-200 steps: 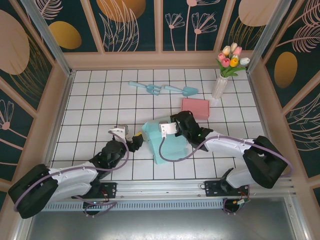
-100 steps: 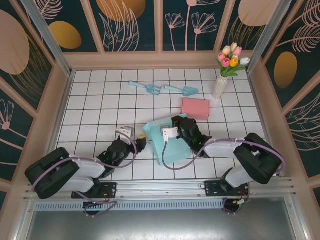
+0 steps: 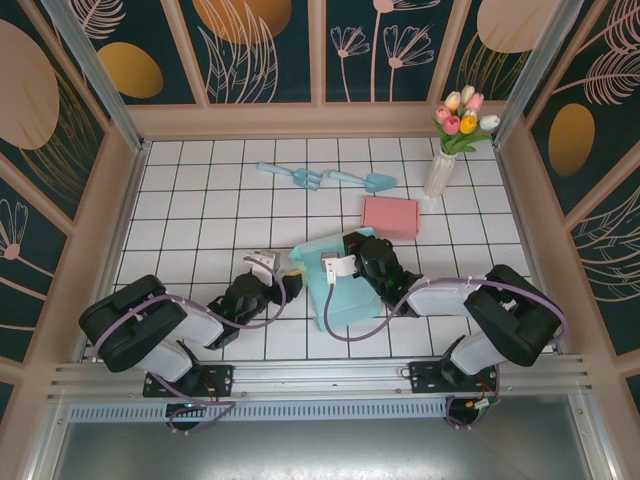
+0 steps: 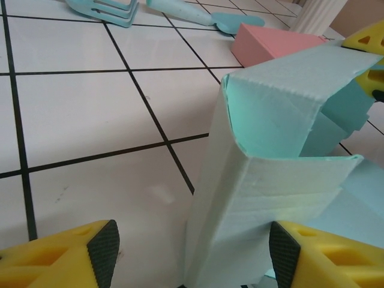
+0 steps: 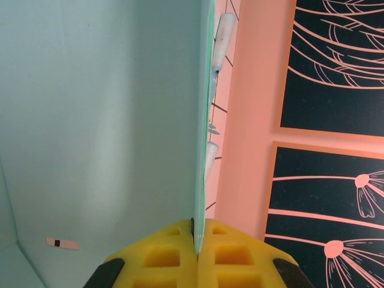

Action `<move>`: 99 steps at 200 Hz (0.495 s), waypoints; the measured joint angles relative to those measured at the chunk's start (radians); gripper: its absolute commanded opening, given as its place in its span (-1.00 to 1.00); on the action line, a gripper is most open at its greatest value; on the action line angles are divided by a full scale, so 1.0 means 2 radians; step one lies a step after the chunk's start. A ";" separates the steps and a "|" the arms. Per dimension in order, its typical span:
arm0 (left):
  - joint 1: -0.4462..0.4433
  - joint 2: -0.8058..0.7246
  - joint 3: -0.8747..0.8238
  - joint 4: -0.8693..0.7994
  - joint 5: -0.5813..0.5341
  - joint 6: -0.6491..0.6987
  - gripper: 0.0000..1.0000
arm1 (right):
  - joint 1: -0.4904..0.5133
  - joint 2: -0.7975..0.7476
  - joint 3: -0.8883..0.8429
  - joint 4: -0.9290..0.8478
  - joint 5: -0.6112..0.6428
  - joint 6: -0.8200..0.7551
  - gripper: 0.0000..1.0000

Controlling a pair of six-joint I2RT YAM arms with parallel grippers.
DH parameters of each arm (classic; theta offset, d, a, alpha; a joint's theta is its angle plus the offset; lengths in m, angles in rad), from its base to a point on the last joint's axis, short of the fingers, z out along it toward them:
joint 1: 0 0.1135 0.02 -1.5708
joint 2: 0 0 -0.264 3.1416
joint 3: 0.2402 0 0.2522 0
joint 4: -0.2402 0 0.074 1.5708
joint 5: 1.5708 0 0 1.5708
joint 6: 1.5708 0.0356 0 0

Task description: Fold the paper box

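The teal paper box (image 3: 345,292) lies partly folded at the table's middle, with one side wall (image 4: 282,120) raised. My right gripper (image 3: 358,250) is at the box's far edge. In the right wrist view it (image 5: 197,240) is shut on the thin edge of an upright teal panel (image 5: 108,120). My left gripper (image 3: 290,283) sits low at the box's left side. In the left wrist view it (image 4: 192,255) is open. The box's folded corner stands between its pads, close to the right pad (image 4: 284,255) and well apart from the left one (image 4: 103,252).
A closed pink box (image 3: 391,216) lies just behind the teal one. A teal hand fork (image 3: 297,176) and trowel (image 3: 364,181) lie further back. A white vase of tulips (image 3: 440,170) stands at the back right. Wooden walls ring the tiled table.
My left gripper has moved right and down toward the table until its jaws straddle the box's left corner, and they have narrowed a little. The right gripper has shifted the box slightly while holding the panel.
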 measured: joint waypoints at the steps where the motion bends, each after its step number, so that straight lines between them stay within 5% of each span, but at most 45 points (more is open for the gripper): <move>1: 0.000 0.001 0.001 0.000 0.000 0.000 0.34 | 0.000 0.000 0.000 0.000 0.000 0.000 -1.00; 99: -0.012 0.027 0.036 0.002 -0.008 -0.001 0.18 | 0.004 0.000 0.000 -0.002 0.015 0.002 -1.00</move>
